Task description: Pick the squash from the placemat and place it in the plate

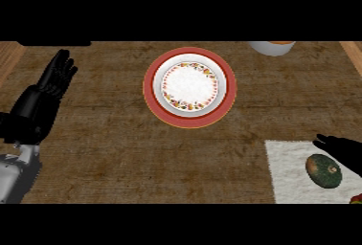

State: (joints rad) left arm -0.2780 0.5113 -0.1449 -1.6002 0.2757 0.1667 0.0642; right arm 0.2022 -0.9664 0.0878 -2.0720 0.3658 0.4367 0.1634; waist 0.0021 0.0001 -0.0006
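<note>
A dark green squash [324, 171] with an orange patch lies on the white placemat [291, 177] at the lower right. My right hand [344, 150] comes in from the right edge just above and beside the squash, fingers extended, holding nothing. The plate [189, 87], red-rimmed with a white centre and a flowered band, sits at the top middle of the counter. My left hand [56, 72] rests open at the left, fingers pointing up.
A white cup-like vessel [271, 47] with an orange top stands at the back right of the plate. Wooden edges [8, 57] border the brown counter mat on both sides. A small red object [356, 199] peeks in at the bottom right corner.
</note>
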